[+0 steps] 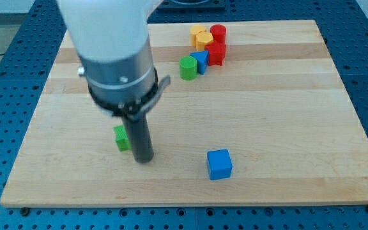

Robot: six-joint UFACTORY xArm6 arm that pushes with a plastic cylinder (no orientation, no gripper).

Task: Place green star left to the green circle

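The green star (121,138) lies at the view's lower left, partly hidden behind my rod. My tip (145,158) rests on the board just right of and slightly below the star, close to it or touching. The green circle (188,67) is a green cylinder at the view's upper middle, far up and to the right of the star.
A cluster sits beside the green circle: a blue block (200,61), a red block (216,53), a red cylinder (218,33) and yellow blocks (200,38). A blue cube (219,164) lies alone at the lower middle. The wooden board (286,115) ends in blue perforated table.
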